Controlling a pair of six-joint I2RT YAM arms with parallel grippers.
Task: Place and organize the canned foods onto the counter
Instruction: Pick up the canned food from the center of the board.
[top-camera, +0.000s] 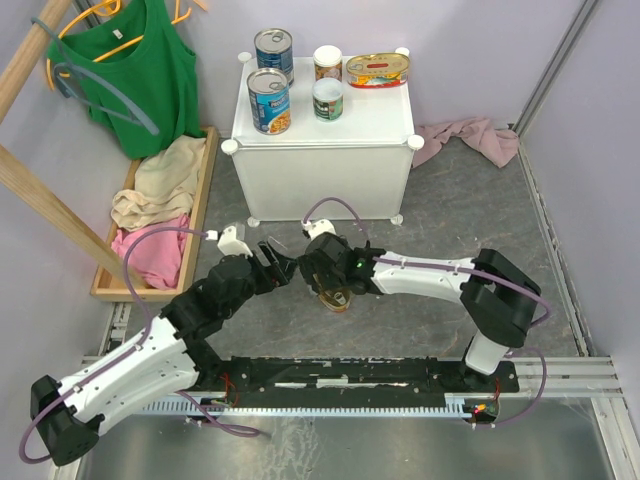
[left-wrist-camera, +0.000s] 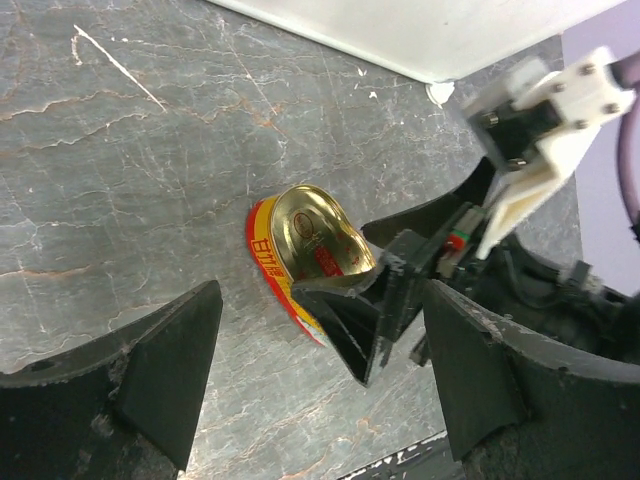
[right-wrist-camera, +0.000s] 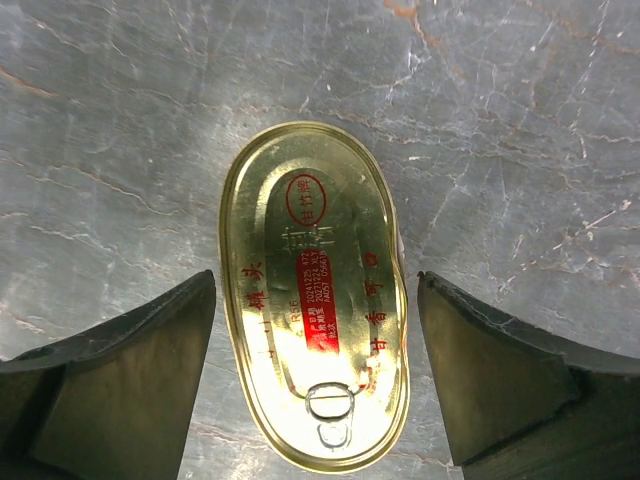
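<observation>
On the white counter (top-camera: 322, 180) stand two tall blue-labelled cans (top-camera: 270, 100), two small white-topped cans (top-camera: 327, 98) and one oval gold tin (top-camera: 377, 70). A second oval gold tin (right-wrist-camera: 315, 300) with a red label lies flat on the grey floor in front of the counter. My right gripper (right-wrist-camera: 315, 375) hangs over it, open, a finger on each side with a gap to the tin. Just left of it, my left gripper (left-wrist-camera: 320, 385) is open and holds nothing. Its view shows the tin (left-wrist-camera: 300, 235) partly behind a right finger (left-wrist-camera: 365, 325).
A wooden tray (top-camera: 198, 200) of folded clothes lies on the left, with a green top (top-camera: 140, 70) hanging above it. A pink cloth (top-camera: 475, 138) is crumpled right of the counter. The arms' base rail (top-camera: 330, 375) runs along the near edge.
</observation>
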